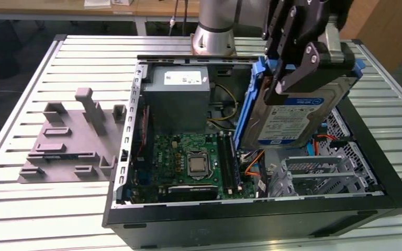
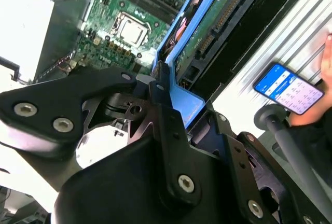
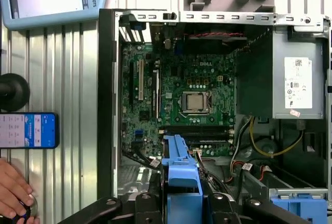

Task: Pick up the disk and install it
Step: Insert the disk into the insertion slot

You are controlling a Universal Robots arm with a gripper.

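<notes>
**Item: the disk** (image 1: pixel 290 119). Flat rectangular drive with a silver-grey metal body. A white-and-blue label faces the exterior camera, and a blue plastic frame runs along the edges. In the second wrist view the underside shows as a green circuit board with a row of connector pins.

**Position:** held steeply tilted, close to upright, above the open computer case (image 1: pixel 257 222) on the exterior view's right. It hangs over the silver drive cage (image 1: pixel 320 172) and is not seated in it.

**Holder: the gripper** (image 1: pixel 304 72). Black angular linkages with bare screw heads, jaws clamped on the upper part of the disk across its blue frame. The frame shows between the fingers in both wrist views.

**Progress, as judged:** pick-up done, as the disk is clear of any surface and carried by the arm. Installation is not yet done, as the disk sits in no bay and no cable is joined to it.

**Surroundings:**
- Case: black sheet metal, lying on its side with the panel off.
- Motherboard (image 1: pixel 190 157): green, densely populated, with a square metallic processor socket (image 1: pixel 197 164).
- Power supply (image 1: pixel 180 97): grey box with a white sticker.
- Loose wiring (image 1: pixel 253 159): orange, beside the cage.
- Table (image 1: pixel 19 209): ribbed aluminium slats.
- Fixture plate (image 1: pixel 71 138): matte grey with raised blocks, well apart from the case on the exterior view's left.
- Phone (image 3: pixel 28 129): lit screen, lying on the slats beside the case.
- A person's hand (image 3: pixel 13 193): near the phone.
</notes>
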